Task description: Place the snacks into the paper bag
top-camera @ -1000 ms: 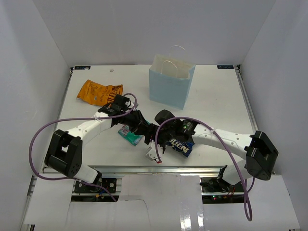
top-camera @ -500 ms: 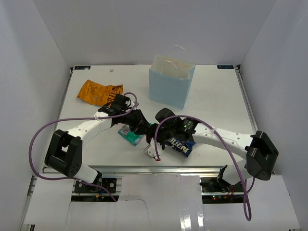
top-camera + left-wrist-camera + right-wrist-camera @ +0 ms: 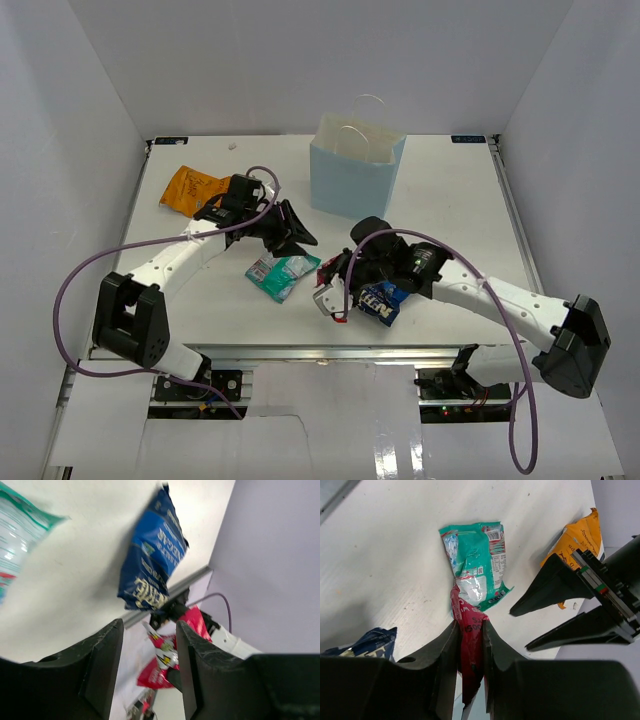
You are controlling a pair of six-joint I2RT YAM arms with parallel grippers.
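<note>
My right gripper (image 3: 337,290) is shut on the small pink-red wrapper (image 3: 329,301) and holds it well above the table; in the right wrist view the wrapper (image 3: 470,635) is pinched between the fingers (image 3: 447,645). My left gripper (image 3: 293,229) is open and empty, just beyond the teal-white pouch (image 3: 283,273). The blue chip bag (image 3: 381,301) lies under my right wrist and also shows in the left wrist view (image 3: 152,555). The orange chip bag (image 3: 191,188) lies at the far left. The light blue paper bag (image 3: 353,178) stands upright at the back. The yellow-green pouch and brown bar are out of view.
White walls close in the table on the left, back and right. The table's front edge rail (image 3: 330,350) runs just below the wrapper. Purple cables (image 3: 75,285) loop off both arms.
My left gripper has pulled back from the right gripper, up and toward the back, uncovering the teal-white pouch. My right gripper has shifted slightly right with the wrapper in it.
</note>
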